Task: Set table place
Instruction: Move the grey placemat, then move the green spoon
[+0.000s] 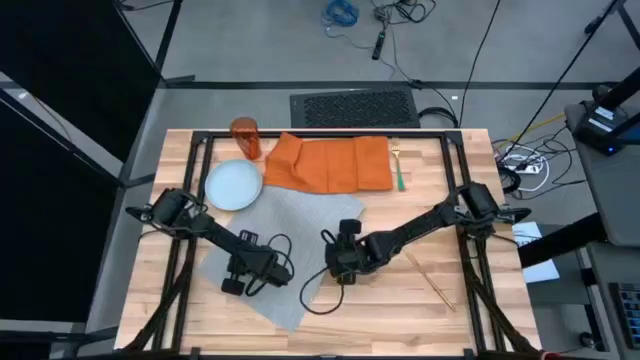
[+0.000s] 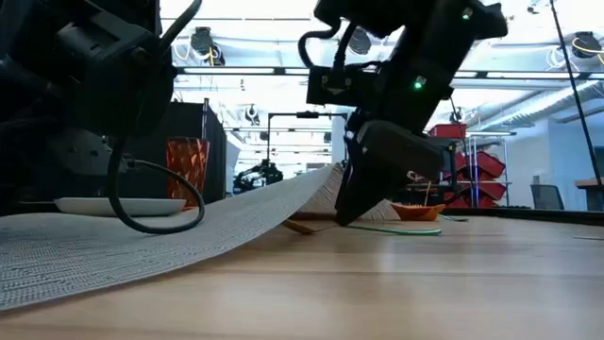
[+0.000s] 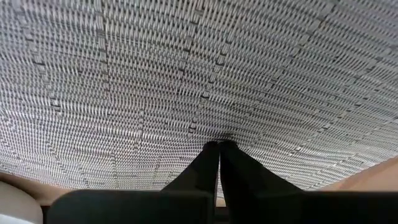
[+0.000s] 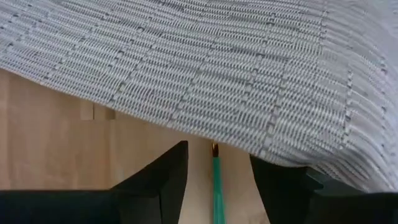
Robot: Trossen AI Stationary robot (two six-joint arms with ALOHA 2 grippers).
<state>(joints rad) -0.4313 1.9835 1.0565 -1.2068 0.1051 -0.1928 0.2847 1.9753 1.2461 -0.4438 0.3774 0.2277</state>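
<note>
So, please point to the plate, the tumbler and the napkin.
plate (image 1: 233, 185): high view, middle of its pale-blue face.
tumbler (image 1: 245, 137): high view, its orange side.
napkin (image 1: 330, 163): high view, middle of the cloth.

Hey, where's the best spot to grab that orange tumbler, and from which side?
Grip the orange tumbler around its upright wall near the rim, probably coming from above with the left gripper. The plate crowds one side and the napkin another.
</note>
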